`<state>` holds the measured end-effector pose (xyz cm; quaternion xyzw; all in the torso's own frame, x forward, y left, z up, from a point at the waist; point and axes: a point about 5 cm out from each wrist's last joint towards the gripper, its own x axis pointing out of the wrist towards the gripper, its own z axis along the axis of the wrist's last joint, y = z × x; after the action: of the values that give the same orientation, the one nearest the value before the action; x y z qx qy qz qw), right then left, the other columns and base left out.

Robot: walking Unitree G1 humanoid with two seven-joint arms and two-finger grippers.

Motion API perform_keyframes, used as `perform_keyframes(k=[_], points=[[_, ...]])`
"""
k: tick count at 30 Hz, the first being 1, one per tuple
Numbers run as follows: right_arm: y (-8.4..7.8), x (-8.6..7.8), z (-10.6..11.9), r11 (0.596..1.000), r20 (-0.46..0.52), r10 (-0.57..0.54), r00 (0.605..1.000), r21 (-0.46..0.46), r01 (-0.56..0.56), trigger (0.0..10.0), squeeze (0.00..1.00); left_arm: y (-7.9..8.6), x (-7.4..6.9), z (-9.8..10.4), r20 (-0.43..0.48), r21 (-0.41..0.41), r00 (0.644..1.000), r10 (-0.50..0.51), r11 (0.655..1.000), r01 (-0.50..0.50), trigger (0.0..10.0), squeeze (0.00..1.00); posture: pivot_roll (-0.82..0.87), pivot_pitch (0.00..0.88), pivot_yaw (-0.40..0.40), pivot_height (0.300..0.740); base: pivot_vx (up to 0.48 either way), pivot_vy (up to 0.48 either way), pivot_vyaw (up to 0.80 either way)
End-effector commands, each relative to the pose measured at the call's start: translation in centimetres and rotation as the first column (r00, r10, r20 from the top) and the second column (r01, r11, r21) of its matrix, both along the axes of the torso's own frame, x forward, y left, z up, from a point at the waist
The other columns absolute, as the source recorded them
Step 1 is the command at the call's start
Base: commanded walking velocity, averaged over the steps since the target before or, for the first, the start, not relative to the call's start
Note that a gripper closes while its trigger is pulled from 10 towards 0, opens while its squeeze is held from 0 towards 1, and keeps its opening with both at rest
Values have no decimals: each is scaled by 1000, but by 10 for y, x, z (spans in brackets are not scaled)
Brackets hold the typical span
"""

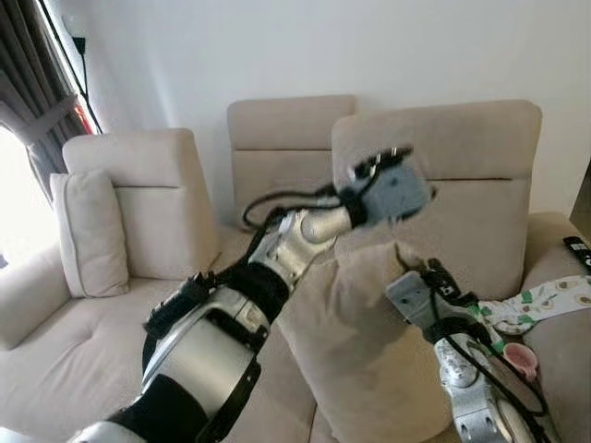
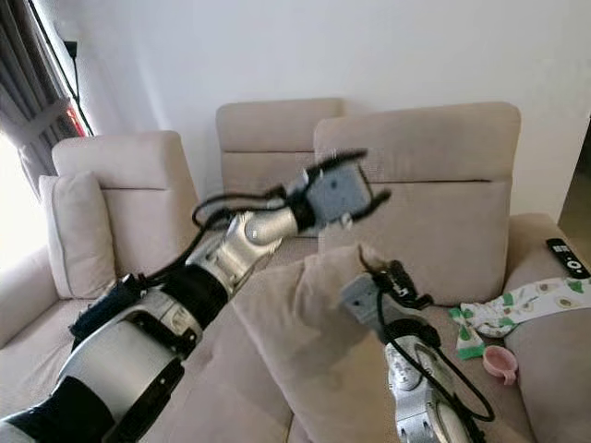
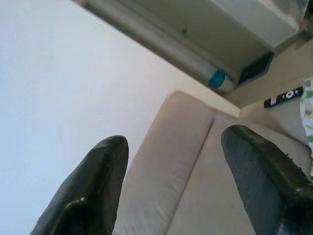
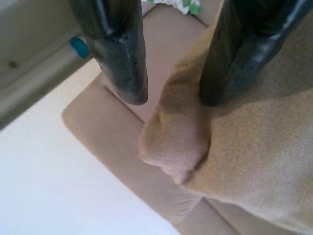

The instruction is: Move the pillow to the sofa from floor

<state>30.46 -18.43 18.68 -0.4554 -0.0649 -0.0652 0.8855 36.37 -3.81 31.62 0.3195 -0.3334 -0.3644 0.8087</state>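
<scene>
A beige pillow (image 1: 365, 351) stands on the sofa (image 1: 138, 323) seat, leaning toward the right backrest (image 1: 480, 185). My right gripper (image 1: 430, 273) sits at the pillow's upper corner (image 4: 176, 142). Its fingers (image 4: 122, 58) are open, with the corner just past the tips and one finger resting against the fabric. My left gripper (image 1: 395, 185) is raised in the air above the pillow, in front of the backrest. It is open with nothing between its fingers (image 3: 98, 181).
A small cushion (image 1: 90, 235) leans in the sofa's left corner. On the right end lie a patterned cloth (image 1: 545, 300), a pink cup (image 1: 522, 358) and a black remote (image 1: 576, 247). A curtained window (image 1: 28, 120) is at far left.
</scene>
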Motion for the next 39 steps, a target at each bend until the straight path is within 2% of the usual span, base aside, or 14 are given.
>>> perform_keyframes(k=[1, 10, 18, 19, 24, 27, 28, 30, 31, 32, 34, 35, 38, 39], points=[[3, 1, 5, 1000, 34, 6, 999, -9, -5, 10000, 0, 10, 7, -10, -51, -22, 998, 38, 999, -39, 10000, 0, -134, 0, 152, 740, 0, 0, 0], [4, 2, -17, 999, -89, 20, 996, -32, -23, 10000, 0, 10, 6, -13, -64, -69, 997, 36, 997, -40, 10000, 0, -128, 0, 146, 740, 0, 0, 0], [-21, 6, -27, 995, -135, -101, 986, -34, 98, 10000, 0, 9, 7, -17, -90, -60, 995, 30, 998, -35, 10000, 0, -126, 0, 148, 740, 0, 0, 0], [-32, 6, -24, 986, -103, -165, 981, -13, 164, 10000, 0, 8, 6, -27, -134, -27, 991, 19, 999, -23, 10000, 0, -128, 0, 153, 740, 0, 0, 0], [-44, 7, -17, 971, -49, -235, 971, 28, 237, 10000, 0, 7, 8, -44, -261, -31, 965, 7, 999, -16, 10000, 0, -129, 0, 155, 740, 0, 0, 0], [-54, 8, -14, 959, -22, -279, 960, 37, 279, 10000, 0, 9, 10, -63, -393, -61, 919, 14, 997, -41, 10000, 0, -131, 0, 157, 740, 0, 0, 0], [-54, 8, -14, 959, -22, -279, 960, 37, 279, 10000, 0, 9, 10, -63, -393, -61, 919, 14, 997, -41, 10000, 0, -131, 0, 157, 740, 0, 0, 0], [-61, 12, -15, 956, -26, -290, 957, 28, 291, 10000, 0, 17, 14, -89, -559, -76, 828, 48, 991, -109, 10000, 0, -124, 0, 156, 740, 0, 0, 0], [-61, 12, -15, 956, -26, -290, 957, 28, 291, 10000, 0, 17, 14, -89, -559, -76, 828, 48, 991, -109, 10000, 0, -124, 0, 156, 740, 0, 0, 0], [-62, 14, -15, 958, -33, -284, 958, 25, 285, 10000, 0, 21, 16, -100, -627, -72, 777, 61, 988, -135, 10000, 0, -121, 0, 155, 740, 0, 0, 0], [-62, 14, -15, 958, -33, -284, 958, 25, 285, 10000, 0, 21, 16, -100, -627, -72, 777, 61, 988, -135, 10000, 0, -121, 0, 155, 740, 0, 0, 0], [-63, 16, -15, 962, -41, -272, 961, 26, 273, 10000, 0, 25, 17, -109, -683, -78, 727, 63, 984, -158, 10000, 0, -114, 0, 152, 740, 0, 0, 0], [-63, 16, -15, 962, -41, -272, 961, 26, 273, 10000, 0, 25, 17, -109, -683, -78, 727, 63, 984, -158, 10000, 0, -114, 0, 152, 740, 0, 0, 0], [-61, 18, -16, 967, -50, -253, 966, 24, 255, 10000, 0, 29, 17, -116, -724, -93, 687, 61, 978, -185, 10000, 0, -109, 0, 150, 740, 0, 0, 0]])
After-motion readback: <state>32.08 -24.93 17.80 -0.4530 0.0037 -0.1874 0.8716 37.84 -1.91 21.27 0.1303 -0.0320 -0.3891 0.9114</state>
